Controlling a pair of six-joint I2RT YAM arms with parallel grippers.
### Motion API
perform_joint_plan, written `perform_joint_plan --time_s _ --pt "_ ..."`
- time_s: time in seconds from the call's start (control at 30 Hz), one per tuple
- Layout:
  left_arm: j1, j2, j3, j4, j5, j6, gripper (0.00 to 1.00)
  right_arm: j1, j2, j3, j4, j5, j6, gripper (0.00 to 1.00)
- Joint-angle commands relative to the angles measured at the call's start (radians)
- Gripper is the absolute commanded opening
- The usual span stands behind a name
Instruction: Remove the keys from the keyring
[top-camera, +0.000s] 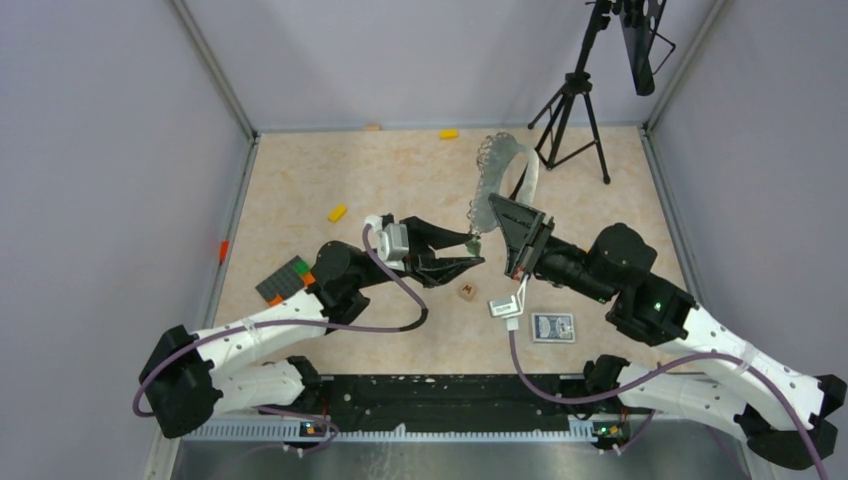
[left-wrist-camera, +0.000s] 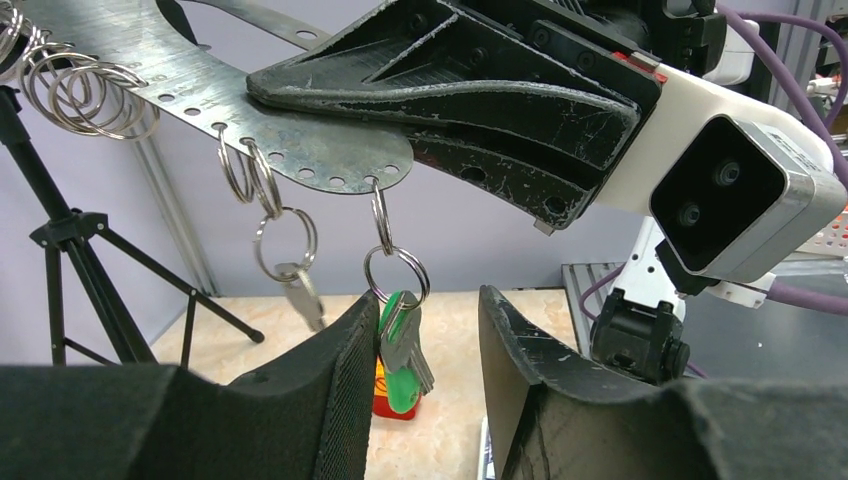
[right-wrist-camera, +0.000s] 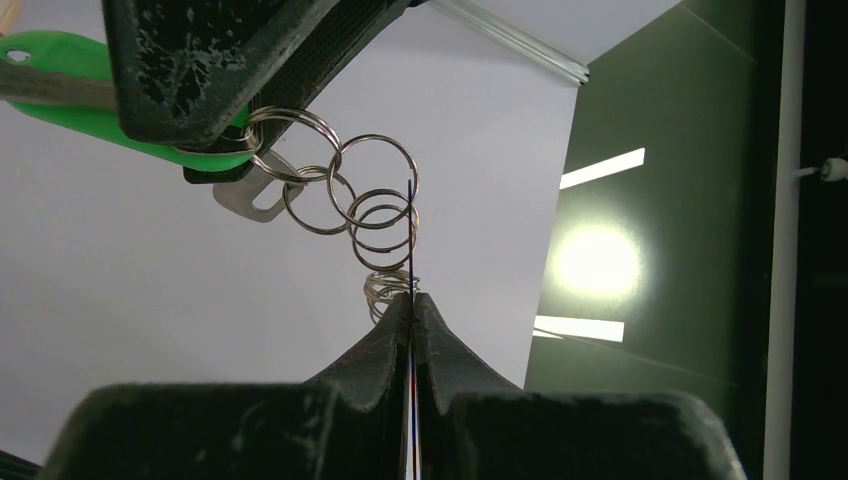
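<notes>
Centre of top view: left gripper (top-camera: 476, 250) part-open, jaws straddling the green-headed metal key (left-wrist-camera: 402, 345), not yet clenched. Key hangs by a split ring (left-wrist-camera: 396, 272) from the large flat grey D-shaped metal keyring (top-camera: 497, 170), which is held aloft, clamped in right gripper (top-camera: 520, 225). Step in hand: securing the key. Next move likely calls for closing on it and working it off the ring.

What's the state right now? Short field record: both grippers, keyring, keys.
right gripper: shut on the large flat grey D-shaped metal keyring, holding it clear of the table
left gripper: open, one finger on each side of the green-headed key
green-headed key: hangs from small split rings at the keyring's end hole, not yet off
small silvery key: hangs from rings a few holes along, untouched
status: both visible keys are on the keyring
</notes>
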Motion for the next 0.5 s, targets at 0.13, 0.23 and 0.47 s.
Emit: perform_joint_plan --time_s 0.13,0.23,0.47 --pt "-0.004 -0.034 -0.016 0.017 -0.037 0.017 0.44 0.012 -0.025 -0.006 0.049 -0.011 0.006 0.00" --pt "-0.004 -0.036 -0.012 0.009 -0.042 0.022 0.41 0.011 -0.024 -0.011 0.050 -0.009 0.006 0.00" --pt "-0.004 -0.027 -0.008 0.026 -0.051 0.011 0.40 0.012 -0.026 -0.017 0.045 -0.007 0.010 0.00"
